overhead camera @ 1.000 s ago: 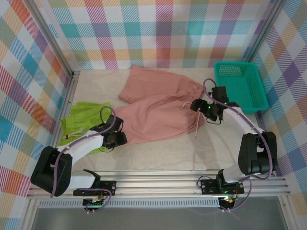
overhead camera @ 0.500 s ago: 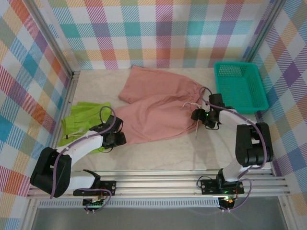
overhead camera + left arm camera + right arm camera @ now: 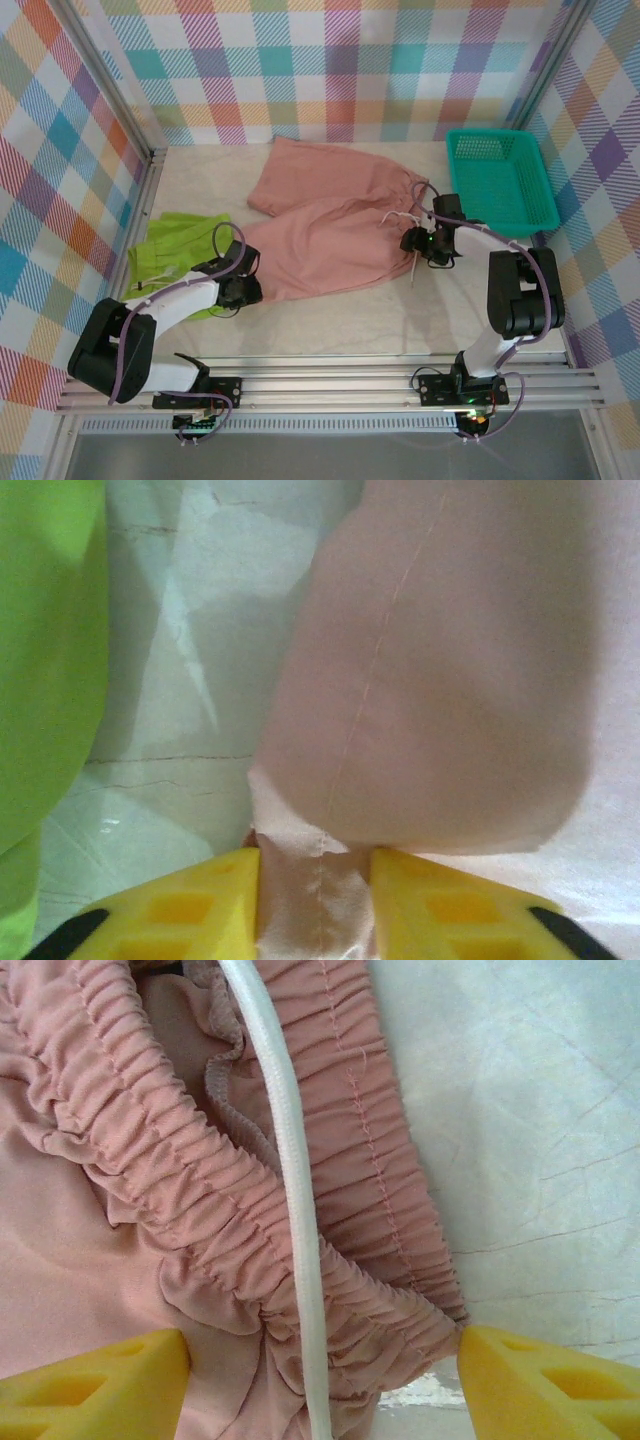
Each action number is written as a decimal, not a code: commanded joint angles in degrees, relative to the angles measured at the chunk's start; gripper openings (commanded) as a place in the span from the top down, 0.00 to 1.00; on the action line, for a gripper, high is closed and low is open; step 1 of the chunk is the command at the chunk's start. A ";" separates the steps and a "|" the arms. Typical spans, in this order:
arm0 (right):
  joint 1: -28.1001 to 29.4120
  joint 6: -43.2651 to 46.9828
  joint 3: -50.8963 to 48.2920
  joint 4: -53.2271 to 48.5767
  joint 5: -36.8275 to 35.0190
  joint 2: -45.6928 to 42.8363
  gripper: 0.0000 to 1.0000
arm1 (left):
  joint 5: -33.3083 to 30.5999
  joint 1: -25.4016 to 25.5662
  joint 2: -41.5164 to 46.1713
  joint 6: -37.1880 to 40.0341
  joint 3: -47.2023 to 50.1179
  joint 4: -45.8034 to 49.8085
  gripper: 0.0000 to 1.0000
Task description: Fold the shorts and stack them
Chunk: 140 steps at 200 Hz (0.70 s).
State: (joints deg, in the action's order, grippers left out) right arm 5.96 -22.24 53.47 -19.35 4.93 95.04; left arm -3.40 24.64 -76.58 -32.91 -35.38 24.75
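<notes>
The dusty salmon pink cloth shorts [image 3: 330,225] lie spread flat at centre frame, their gathered waistband [image 3: 385,1150] and white drawstring [image 3: 290,1160] at the right. The lime green cloth shorts [image 3: 172,250] lie rumpled at centre left.

Robot test cell of a laboratory type. Evidence: a bench [image 3: 330,320] with a pale marbled top, enclosed by aluminium frame posts [image 3: 117,90]. Plaid-printed panels [image 3: 330,70] close the back and both sides. A slotted aluminium rail [image 3: 330,385] runs along the near edge of the bench, with two arm bases [image 3: 200,385] bolted to it.
</notes>
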 commanded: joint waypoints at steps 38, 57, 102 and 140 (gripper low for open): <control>-0.49 -0.30 1.79 -2.33 -2.47 -1.74 0.31 | 0.91 0.55 -1.14 -0.40 0.75 -1.92 0.79; -1.24 -0.28 2.20 -2.20 -1.57 -0.94 0.32 | 0.68 0.57 -1.23 -0.32 0.75 -1.91 0.82; -4.75 -5.31 0.21 -1.71 0.65 -3.12 0.36 | 0.43 0.50 -1.33 -0.32 0.79 -2.07 0.86; -5.25 -7.60 0.31 -0.83 3.13 -1.78 0.42 | 0.60 0.55 -1.65 -0.31 0.83 -2.42 0.87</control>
State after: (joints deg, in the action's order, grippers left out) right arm 0.91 -26.92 53.08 -20.64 4.82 92.05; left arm -2.83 24.69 -77.58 -33.26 -35.38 23.51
